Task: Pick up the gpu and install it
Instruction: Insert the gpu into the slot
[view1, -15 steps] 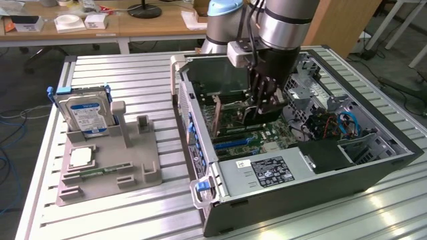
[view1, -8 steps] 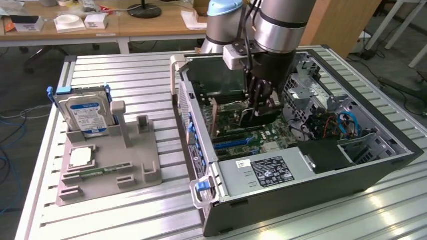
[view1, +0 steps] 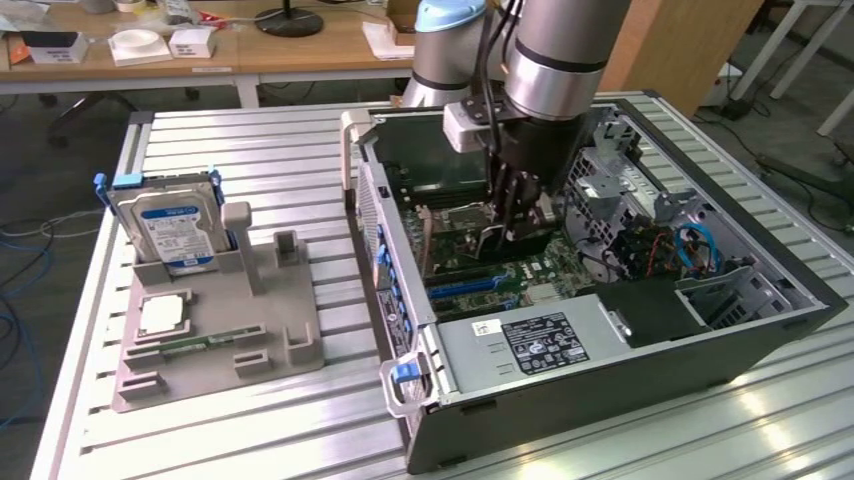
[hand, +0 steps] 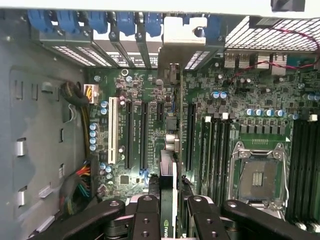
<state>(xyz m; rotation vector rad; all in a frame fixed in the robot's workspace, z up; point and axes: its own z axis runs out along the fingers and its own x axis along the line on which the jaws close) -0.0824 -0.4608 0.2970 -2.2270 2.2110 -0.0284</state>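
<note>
Green circuit card, thin and flat, seen edge-on between our black gripper (hand: 169, 210) fingers (hand: 146, 215): that is the gpu (hand: 167, 195), and our pincer is closed narrowly on it, one finger on each face. We hold it on edge, its lower edge toward the green motherboard (hand: 150, 120), presumably so that edge can meet one of the long black expansion slots (hand: 142, 135) below. From the wrist view, the card hangs above the board in line with those slots, its silver end bracket (hand: 182, 37) near the blue slot latches (hand: 125, 25) at the case's rear wall; whether it already touches a slot we cannot tell. In the exterior view our gripper (view1: 514, 225) reaches down inside the open black computer case (view1: 747, 340), which lies on its side on the ribbed aluminium table (view1: 240, 140). Well apart, a grey plastic parts holder (view1: 254, 340) carries a silver hard drive with blue label (view1: 171, 230).
</note>
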